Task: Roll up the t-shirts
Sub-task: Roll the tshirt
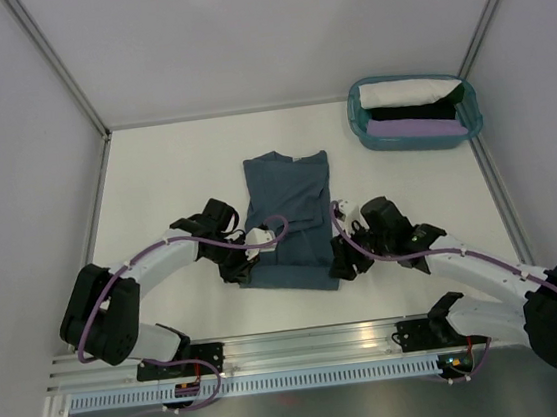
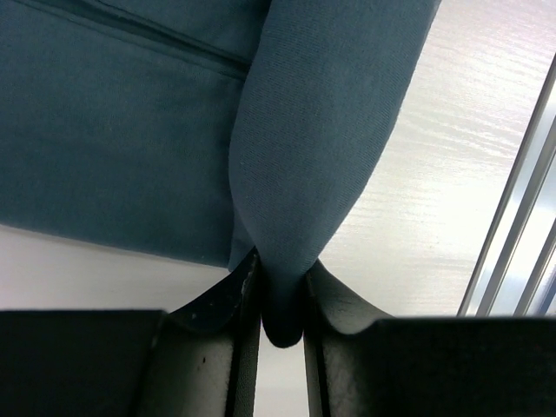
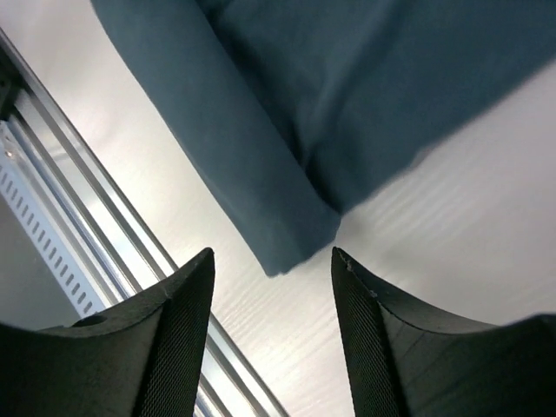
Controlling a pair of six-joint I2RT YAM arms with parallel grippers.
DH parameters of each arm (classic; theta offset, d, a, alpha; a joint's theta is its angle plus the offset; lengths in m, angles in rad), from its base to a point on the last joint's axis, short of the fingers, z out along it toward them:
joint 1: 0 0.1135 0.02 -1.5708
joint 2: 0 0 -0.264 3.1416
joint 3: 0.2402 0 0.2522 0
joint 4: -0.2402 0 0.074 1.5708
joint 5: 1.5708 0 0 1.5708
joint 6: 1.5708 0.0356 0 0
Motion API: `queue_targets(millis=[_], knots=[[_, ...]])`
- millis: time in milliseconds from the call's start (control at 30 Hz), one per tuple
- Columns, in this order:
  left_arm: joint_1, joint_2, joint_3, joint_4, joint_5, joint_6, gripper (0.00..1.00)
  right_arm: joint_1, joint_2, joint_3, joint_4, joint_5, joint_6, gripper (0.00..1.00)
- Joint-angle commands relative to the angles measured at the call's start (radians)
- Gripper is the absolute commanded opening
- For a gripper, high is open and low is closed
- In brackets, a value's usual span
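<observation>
A slate-blue t-shirt (image 1: 290,217) lies folded lengthwise in the middle of the white table, neck toward the far side. My left gripper (image 1: 248,264) is at its near left corner and is shut on a pinched fold of the blue cloth (image 2: 313,174), the fold squeezed between the jaws. My right gripper (image 1: 342,260) is at the near right corner, open and empty. In the right wrist view the shirt's near corner (image 3: 287,234) lies just beyond the gap between my open fingers (image 3: 187,321), not touching them.
A teal basket (image 1: 359,124) at the far right holds folded white, black and lilac garments. The aluminium rail (image 1: 305,351) runs along the near table edge, close behind both grippers. White walls close in the left, far and right sides.
</observation>
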Motion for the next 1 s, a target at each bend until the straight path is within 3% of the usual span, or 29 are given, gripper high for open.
queue_targets(millis=[0, 200, 300, 433, 533, 700, 833, 967], knots=[[0.008, 0.009, 0.025, -0.016, 0.047, -0.031, 0.28, 0.047, -0.056, -0.094, 0.143, 0.128, 0.182, 0.63], [0.006, 0.018, 0.025, -0.017, 0.034, -0.033, 0.29, 0.103, 0.025, -0.177, 0.341, 0.160, 0.245, 0.63], [0.006, 0.025, 0.027, -0.019, 0.025, -0.028, 0.32, 0.129, 0.079, -0.197, 0.386, 0.170, 0.245, 0.55], [0.008, 0.017, 0.027, -0.019, 0.019, -0.047, 0.31, 0.130, 0.067, -0.243, 0.447, 0.163, 0.272, 0.14], [0.006, 0.003, 0.019, -0.036, 0.015, -0.054, 0.25, 0.132, 0.019, -0.254, 0.431, 0.134, 0.301, 0.00], [0.006, -0.034, 0.007, -0.129, 0.037, -0.005, 0.04, 0.130, -0.085, -0.295, 0.420, 0.075, 0.421, 0.00], [0.008, -0.075, 0.010, -0.209, 0.073, 0.042, 0.06, 0.130, -0.114, -0.288, 0.391, 0.050, 0.459, 0.00], [0.017, -0.057, 0.034, -0.246, 0.088, 0.087, 0.13, 0.114, -0.016, -0.243, 0.366, -0.002, 0.435, 0.00]])
